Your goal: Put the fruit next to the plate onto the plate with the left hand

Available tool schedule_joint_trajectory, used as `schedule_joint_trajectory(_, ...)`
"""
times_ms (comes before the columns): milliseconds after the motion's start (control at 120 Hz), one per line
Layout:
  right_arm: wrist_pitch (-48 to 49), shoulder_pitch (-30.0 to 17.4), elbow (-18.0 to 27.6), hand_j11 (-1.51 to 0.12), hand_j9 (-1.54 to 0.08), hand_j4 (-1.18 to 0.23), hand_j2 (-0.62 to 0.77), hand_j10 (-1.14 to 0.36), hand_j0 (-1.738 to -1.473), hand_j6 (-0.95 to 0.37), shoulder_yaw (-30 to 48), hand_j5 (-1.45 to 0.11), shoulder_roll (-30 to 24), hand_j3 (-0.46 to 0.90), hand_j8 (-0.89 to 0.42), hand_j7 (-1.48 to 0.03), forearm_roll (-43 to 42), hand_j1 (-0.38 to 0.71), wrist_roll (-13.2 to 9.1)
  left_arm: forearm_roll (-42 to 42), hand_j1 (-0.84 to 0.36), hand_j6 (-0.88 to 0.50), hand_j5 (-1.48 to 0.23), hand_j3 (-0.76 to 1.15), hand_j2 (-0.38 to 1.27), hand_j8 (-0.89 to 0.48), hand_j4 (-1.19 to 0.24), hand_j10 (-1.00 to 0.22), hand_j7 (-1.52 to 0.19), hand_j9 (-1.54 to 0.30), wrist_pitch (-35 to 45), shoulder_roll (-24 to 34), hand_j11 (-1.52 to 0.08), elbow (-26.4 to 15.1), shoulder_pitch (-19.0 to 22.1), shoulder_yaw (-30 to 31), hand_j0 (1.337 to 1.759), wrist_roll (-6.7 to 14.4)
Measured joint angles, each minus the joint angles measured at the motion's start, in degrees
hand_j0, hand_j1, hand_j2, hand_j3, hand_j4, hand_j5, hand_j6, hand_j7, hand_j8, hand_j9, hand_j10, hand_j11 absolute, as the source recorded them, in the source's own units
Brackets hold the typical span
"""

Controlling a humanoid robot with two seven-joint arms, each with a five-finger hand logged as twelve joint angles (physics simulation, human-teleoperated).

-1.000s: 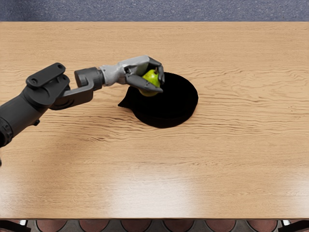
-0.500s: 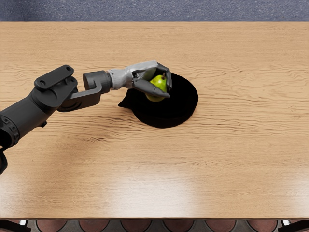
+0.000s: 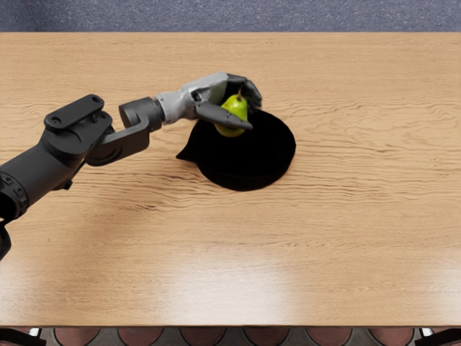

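Head view: my left hand [image 3: 216,97] sat over the far-left part of the plate [image 3: 263,160], seen from above at a slant.
Fingers: my fingers [image 3: 220,114] were curled narrow around the pear [image 3: 234,109]. One digit crossed its near flank and the others hooked over its top and far side. It was a closed hold, with nothing spread.
Pear: it stood upright in my grasp, stem end up, green with a yellower base. It sat at about 11 o'clock of the plate, with its base over the dark surface just inside the rim.
Contact: I could not tell whether the base touched the plate or hung just above it, because the black surface hid any gap.
Plate: it was black and round, and lay flat on the table [image 3: 331,245], a little toward 12 o'clock from the tabletop's middle. Apart from the pear in my grasp, nothing was on or over it.
Arm: my left arm [image 3: 79,140] ran from the wrist out toward 8 o'clock to the picture's left edge, over bare wood.
Right arm: it was not in view.
Done, as I judged it: the fruit was gripped, off the wood and over the plate.
Left to do: I had to settle it, loosen the fingers, and draw the hand clear toward 9 o'clock.
Risk: the pear was close to the rim, so letting go there could have let it tip or roll off at 11 o'clock. A spot nearer the centre looked safer.
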Motion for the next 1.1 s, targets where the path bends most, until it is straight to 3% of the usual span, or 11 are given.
schedule_joint_trajectory(283,0.0,0.01,0.0,-0.04,-0.04,-0.03,-0.01,-0.03,-1.658,-0.03,-0.01,-0.04,0.0,0.0,-0.03,-0.04,0.0,-0.31,0.0,-2.47,0.01,-0.29,-0.4,0.0,0.05,-0.28,-0.31,-0.27,-0.41,-0.41,4.55,-0.09,-0.42,-0.24,0.0,-0.15,1.655,0.02)
schedule_joint_trajectory(500,0.0,0.01,0.0,-0.04,-0.04,-0.03,-0.01,-0.03,-1.658,-0.03,-0.01,-0.04,0.0,0.0,-0.03,-0.04,0.0,-0.31,0.0,-3.87,0.23,-0.11,-0.15,0.0,0.02,-0.1,-0.11,-0.1,-0.15,-0.15,2.12,2.1,-0.15,-2.39,-0.07,-0.07,1.657,0.02)
schedule_joint_trajectory(783,0.0,0.01,0.0,-0.04,-0.04,-0.03,-0.01,-0.03,-1.658,-0.03,0.0,-0.04,0.0,0.0,-0.03,-0.04,0.0,-0.31,0.0,-4.25,0.32,-0.03,-0.04,0.0,0.01,-0.03,-0.03,-0.02,-0.04,-0.04,-2.75,21.16,-0.04,-19.03,0.09,1.65,1.658,2.61)
schedule_joint_trajectory(850,0.0,0.01,0.0,-0.04,-0.04,-0.03,-0.01,-0.03,-1.658,-0.03,-0.01,-0.04,0.0,0.0,-0.03,-0.04,0.0,-0.31,0.0,-4.54,0.33,-0.02,-0.03,0.0,0.01,-0.02,-0.02,-0.02,-0.03,-0.03,-2.91,24.99,-0.03,-21.49,0.15,1.76,1.658,5.23)
schedule_joint_trajectory(942,0.0,0.01,0.01,-0.04,-0.04,-0.03,-0.01,-0.03,-1.658,-0.03,-0.01,-0.04,0.0,0.0,-0.03,-0.04,0.0,-0.31,0.01,-5.71,0.34,-0.01,-0.02,0.0,0.0,-0.01,-0.01,-0.01,-0.02,-0.02,-3.02,31.1,-0.02,-25.54,0.66,1.85,1.658,10.56)
schedule_joint_trajectory(1100,0.0,0.01,0.0,-0.04,-0.04,-0.03,-0.01,-0.03,-1.658,-0.03,0.0,-0.04,0.0,0.0,-0.03,-0.04,0.0,-0.31,0.0,-7.61,0.34,-0.01,-0.01,0.0,0.0,-0.01,-0.01,-0.01,-0.01,-0.01,-3.08,35.72,-0.01,-30.43,2.22,1.88,1.658,17.88)
